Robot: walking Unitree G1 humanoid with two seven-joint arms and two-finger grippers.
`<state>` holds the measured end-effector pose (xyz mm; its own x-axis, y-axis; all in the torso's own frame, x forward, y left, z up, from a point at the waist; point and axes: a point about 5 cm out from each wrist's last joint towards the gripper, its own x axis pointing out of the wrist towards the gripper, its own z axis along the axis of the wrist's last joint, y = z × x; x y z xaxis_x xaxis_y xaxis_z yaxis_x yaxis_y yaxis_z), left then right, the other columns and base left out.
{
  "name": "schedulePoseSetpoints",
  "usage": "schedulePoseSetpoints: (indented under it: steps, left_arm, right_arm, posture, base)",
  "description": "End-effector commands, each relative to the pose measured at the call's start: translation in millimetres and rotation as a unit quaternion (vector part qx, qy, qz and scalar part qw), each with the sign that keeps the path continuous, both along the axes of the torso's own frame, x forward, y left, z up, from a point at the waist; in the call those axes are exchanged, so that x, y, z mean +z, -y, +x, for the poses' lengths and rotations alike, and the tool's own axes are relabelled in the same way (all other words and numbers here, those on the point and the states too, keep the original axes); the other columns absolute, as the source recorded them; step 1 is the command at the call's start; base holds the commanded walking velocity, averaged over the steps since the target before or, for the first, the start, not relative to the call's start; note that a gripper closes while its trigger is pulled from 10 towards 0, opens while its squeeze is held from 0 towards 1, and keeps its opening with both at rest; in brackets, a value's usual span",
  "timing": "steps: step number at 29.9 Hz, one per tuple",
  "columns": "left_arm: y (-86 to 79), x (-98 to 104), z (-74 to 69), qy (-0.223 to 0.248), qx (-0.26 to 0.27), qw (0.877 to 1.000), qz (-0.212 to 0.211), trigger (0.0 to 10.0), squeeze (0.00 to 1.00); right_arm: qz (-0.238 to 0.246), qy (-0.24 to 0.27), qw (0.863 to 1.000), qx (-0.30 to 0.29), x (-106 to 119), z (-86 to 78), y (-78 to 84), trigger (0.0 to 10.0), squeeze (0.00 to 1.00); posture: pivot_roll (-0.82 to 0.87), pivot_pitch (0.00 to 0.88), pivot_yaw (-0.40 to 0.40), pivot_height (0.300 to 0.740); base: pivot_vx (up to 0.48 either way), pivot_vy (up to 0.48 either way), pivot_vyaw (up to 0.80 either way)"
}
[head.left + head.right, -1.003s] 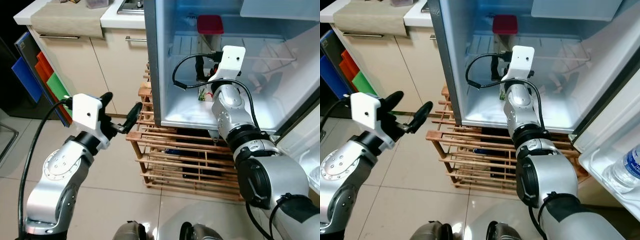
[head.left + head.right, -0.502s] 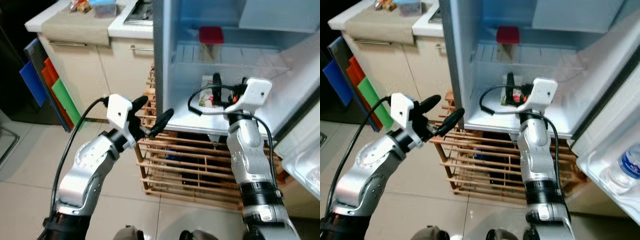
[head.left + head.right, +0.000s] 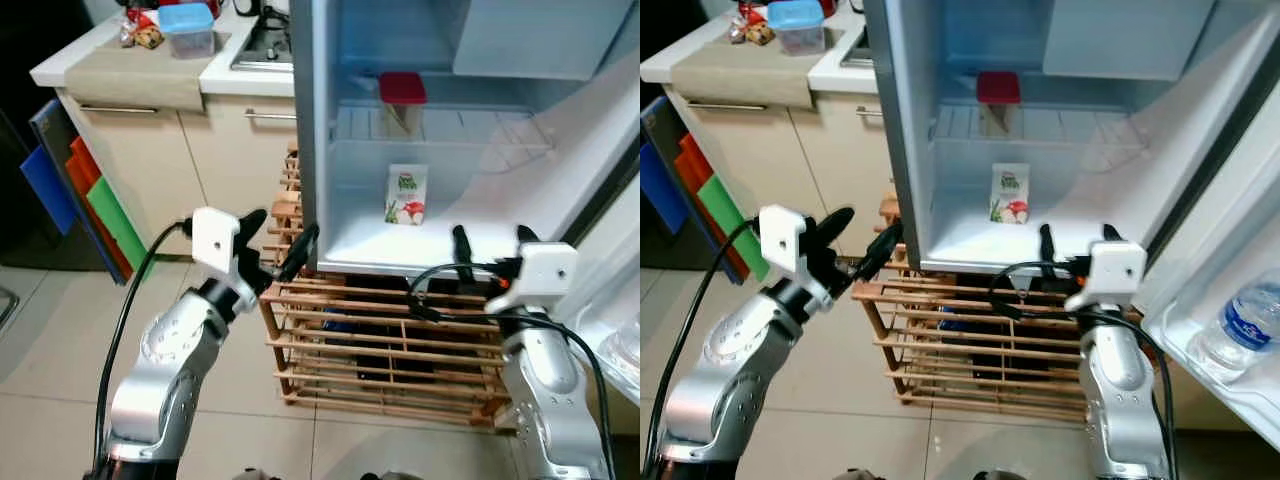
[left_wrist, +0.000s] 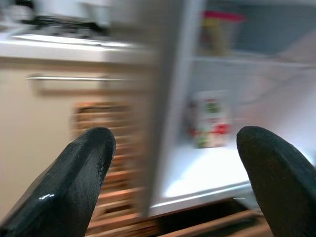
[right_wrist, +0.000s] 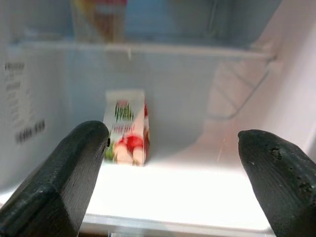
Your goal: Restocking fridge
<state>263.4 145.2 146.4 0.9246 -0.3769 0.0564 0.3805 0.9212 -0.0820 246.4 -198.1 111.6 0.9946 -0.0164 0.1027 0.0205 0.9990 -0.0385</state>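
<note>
The right gripper (image 3: 490, 245) has its two black fingers (image 5: 74, 173) spread wide with nothing between them, sitting right of centre in the left eye view, just outside the lower front edge of the open fridge (image 3: 305, 120). Its white wrist block tops a silver forearm that rises from the bottom right of the frame, a black cable looping off to the left. In the right wrist view the juice carton (image 5: 126, 126) stands upright on the fridge floor beyond the fingers, apart from them.

The left gripper (image 3: 280, 240) is also splayed open and empty, left of centre, its fingertips close to the fridge's left wall and above the wooden rack (image 3: 380, 345). Its arm bends up from the bottom left.

A red-lidded container (image 3: 402, 100) sits on the wire shelf above the carton. At the far right a water bottle (image 3: 1235, 325) rests in the door shelf.
</note>
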Motion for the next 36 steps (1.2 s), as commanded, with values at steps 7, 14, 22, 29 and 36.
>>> schedulePoseSetpoints:
  steps: [7, 14, 22, 29, 36]
  left_arm:
    - [-0.1, 18.4, 19.9, 0.052, 0.036, 0.997, 0.035, 10.0, 0.00]
    - [3.6, 28.8, 29.4, 0.076, 0.045, 0.995, 0.048, 10.0, 0.00]
    - [0.4, 29.2, 31.4, 0.080, 0.052, 0.994, 0.050, 10.0, 0.00]
    - [0.2, 28.8, 31.9, 0.081, 0.050, 0.994, 0.049, 10.0, 0.00]
    - [2.3, 27.7, 31.4, 0.080, 0.045, 0.995, 0.045, 10.0, 0.00]
  right_arm:
    - [0.012, 0.013, 0.999, 0.049, 10.2, 17.9, -19.0, 10.0, 0.00]
    - [0.031, 0.017, 0.998, 0.043, 17.8, 32.4, -19.5, 10.0, 0.00]
    - [0.031, 0.003, 0.998, 0.050, 10.5, 33.3, -23.9, 10.0, 0.00]
    - [0.030, -0.002, 0.998, 0.052, 8.5, 31.9, -25.0, 10.0, 0.00]
    - [0.026, -0.007, 0.998, 0.051, 6.0, 29.5, -22.4, 10.0, 0.00]
  posture:
    - [-0.12, 0.000, 0.033, 0.740]
    - [-0.09, 0.025, 0.026, 0.740]
    - [-0.08, 0.035, 0.023, 0.740]
    - [-0.09, 0.040, 0.022, 0.740]
    - [-0.10, 0.042, 0.019, 0.740]
  base:
    - [0.000, 0.000, 0.00]
    - [-0.311, 0.000, 0.00]
    - [-0.171, 0.000, 0.00]
    - [0.000, 0.000, 0.00]
    - [0.000, 0.000, 0.00]
